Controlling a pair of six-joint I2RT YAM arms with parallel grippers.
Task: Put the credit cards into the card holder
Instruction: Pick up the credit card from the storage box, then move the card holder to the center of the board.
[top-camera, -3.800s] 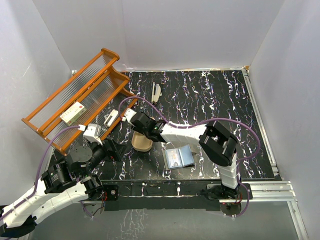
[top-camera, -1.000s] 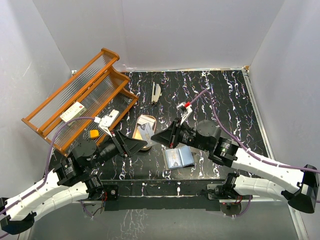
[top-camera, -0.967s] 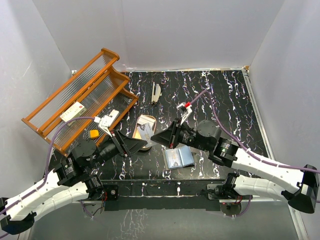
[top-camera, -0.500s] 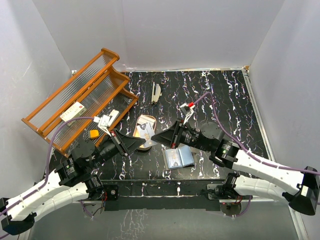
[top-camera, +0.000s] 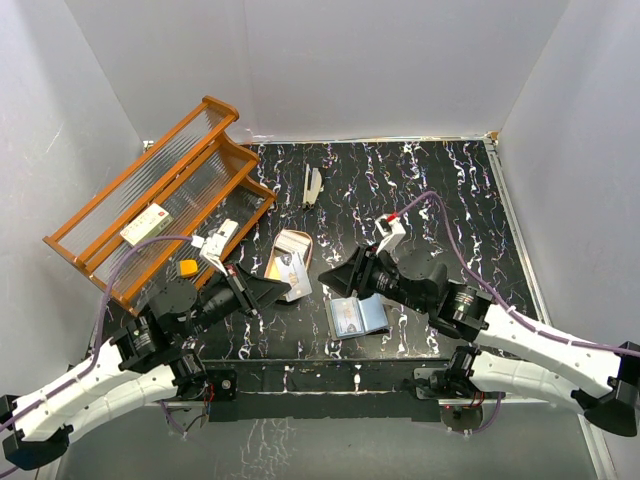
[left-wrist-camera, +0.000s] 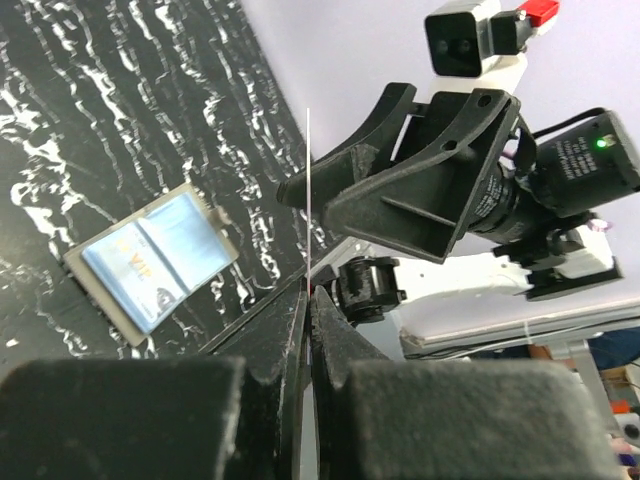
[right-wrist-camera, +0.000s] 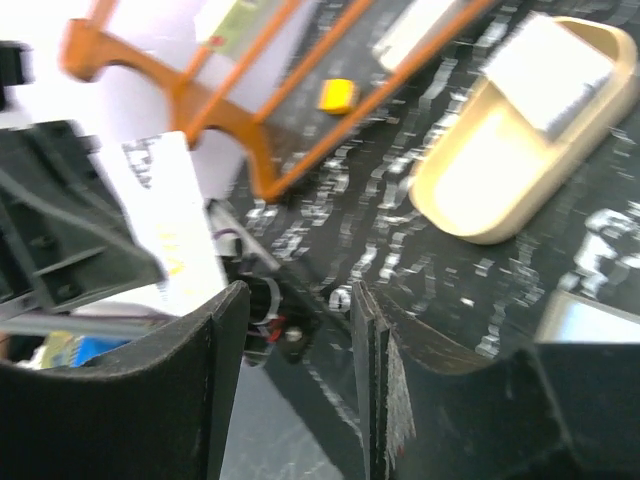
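Beside tray (right-wrist-camera: 470, 175), left tool (left-wrist-camera: 308, 297) clamped on credit card (right-wrist-camera: 170, 225), right tool (right-wrist-camera: 296, 305) now parted, drawn back

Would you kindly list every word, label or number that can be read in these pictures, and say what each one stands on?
Nothing can be read for certain.
Card holder: yellow letters on the blue sleeve, too blurred to read.
Credit card in the left gripper: faint yellow print, blurred.
White box on the orange rack: red marks, too small to read.
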